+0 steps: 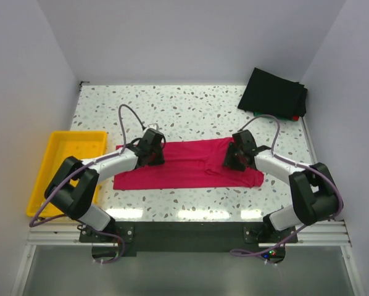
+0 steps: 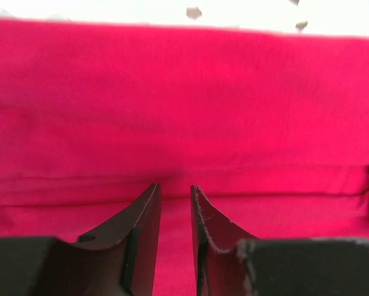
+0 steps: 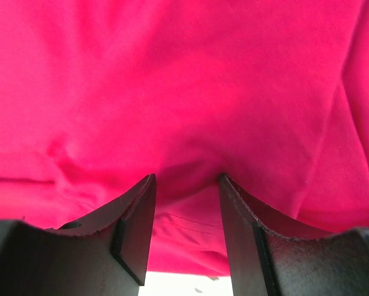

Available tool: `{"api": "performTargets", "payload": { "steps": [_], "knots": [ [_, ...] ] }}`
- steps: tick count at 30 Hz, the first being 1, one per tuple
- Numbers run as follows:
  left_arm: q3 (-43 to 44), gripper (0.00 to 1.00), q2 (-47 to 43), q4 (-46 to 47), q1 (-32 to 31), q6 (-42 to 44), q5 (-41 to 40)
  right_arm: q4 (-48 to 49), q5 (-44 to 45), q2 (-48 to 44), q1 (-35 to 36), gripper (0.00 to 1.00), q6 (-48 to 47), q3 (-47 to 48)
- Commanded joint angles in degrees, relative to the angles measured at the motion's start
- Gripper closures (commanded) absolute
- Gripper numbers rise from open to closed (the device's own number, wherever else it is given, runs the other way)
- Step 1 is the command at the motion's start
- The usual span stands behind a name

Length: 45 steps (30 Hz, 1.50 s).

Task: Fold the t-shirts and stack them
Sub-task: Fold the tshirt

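Note:
A crimson-pink t-shirt (image 1: 190,165) lies on the speckled table, folded into a long band. My left gripper (image 1: 157,154) rests over the band's left part. In the left wrist view its jaws (image 2: 175,187) stand a narrow gap apart above flat cloth (image 2: 184,98), with nothing pinched. My right gripper (image 1: 232,158) is over the band's right part, open, its tips (image 3: 186,177) pressing against bulging cloth (image 3: 184,80) near the shirt's edge. A folded black t-shirt (image 1: 274,92) lies at the far right corner, green and red edges peeking from under it.
A yellow plastic tray (image 1: 61,166) sits at the table's left edge beside the left arm. White walls close in the table on three sides. Purple cables loop above both wrists.

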Motion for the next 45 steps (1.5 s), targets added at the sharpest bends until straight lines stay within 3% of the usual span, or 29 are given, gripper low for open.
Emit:
{"api": "performTargets", "payload": {
  "steps": [1,7,12,21,25,29,31,37,45],
  "knots": [
    [-2.3,0.7,1.7,0.9,-3.0,0.7,-3.5,5.2,-1.3,3.7,-0.5,0.51,1.6,1.1],
    [-5.1,0.72,4.2,0.0,-9.0,-2.4,-7.9,4.6,0.4,11.8,-0.5,0.51,-0.8,7.5],
    [-8.8,0.72,2.0,-1.0,-14.2,-9.0,-8.7,-0.1,2.2,19.3,-0.5,0.51,-5.0,18.4],
    [-11.0,0.71,-5.2,-1.3,-23.9,-24.8,-5.0,-15.5,2.7,43.3,-0.2,0.51,-18.0,51.9],
    [-7.5,0.71,-5.2,2.8,-25.5,-24.4,-2.4,-21.8,3.6,55.2,1.0,0.51,-24.5,69.3],
    [0.7,0.7,-2.5,-0.4,-25.4,-21.0,-4.4,-27.4,4.2,65.3,2.1,0.51,-29.0,88.2],
    [4.8,0.69,-1.3,-2.0,-25.4,-19.0,-5.9,-29.9,4.6,67.4,2.1,0.5,-29.8,92.9],
    [6.0,0.67,-2.5,-5.1,-23.4,-16.0,-9.5,-26.4,3.8,59.7,2.2,0.39,-30.2,91.1],
    [1.9,0.69,-1.3,-4.6,-23.0,-8.0,-8.0,-23.3,2.6,46.5,2.1,0.39,-25.1,82.1]
  ]
}}
